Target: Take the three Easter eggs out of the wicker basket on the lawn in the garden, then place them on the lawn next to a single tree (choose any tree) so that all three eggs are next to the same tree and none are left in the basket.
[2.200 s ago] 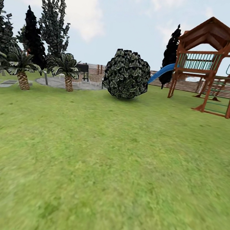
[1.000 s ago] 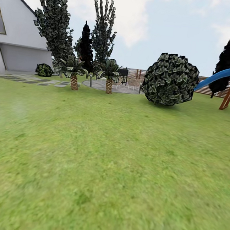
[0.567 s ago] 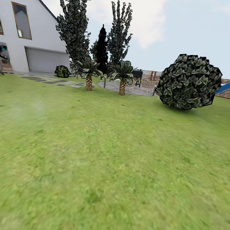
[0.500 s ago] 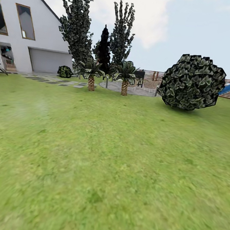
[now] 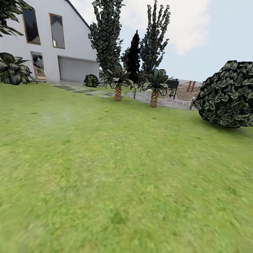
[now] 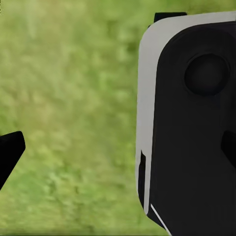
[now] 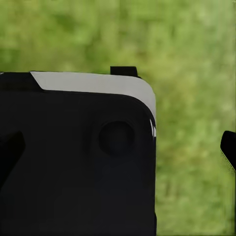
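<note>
The lawn [image 5: 120, 181] spreads out as mottled green grass from my feet to the far garden edge. Two tall trees [image 5: 107, 26] with dark, pale-blotched foliage rise at the back, with a near-black tree [image 5: 133, 52] between them. The eggs and the wicker basket are out of view. In the left wrist view my left gripper [image 6: 118, 150] is open, one dark fingertip [image 6: 11, 150] at the frame edge, above grass and beside a white-and-black part of my body [image 6: 191, 123]. My right gripper [image 7: 118, 150] is open too, fingertips [image 7: 229, 147] far apart.
A white house [image 5: 54, 35] with a garage stands at the back left, with stepping stones [image 5: 79, 90] before it. Two small palms [image 5: 119, 82] edge a grey patio [image 5: 166, 102]. A big round bush [image 5: 238, 94] sits at right, with a brown slatted fence [image 5: 188, 86] behind.
The whole view has swung left: the wooden playset and blue slide have left at the right, the bush has slid rightward, and the house has come in at the left.
</note>
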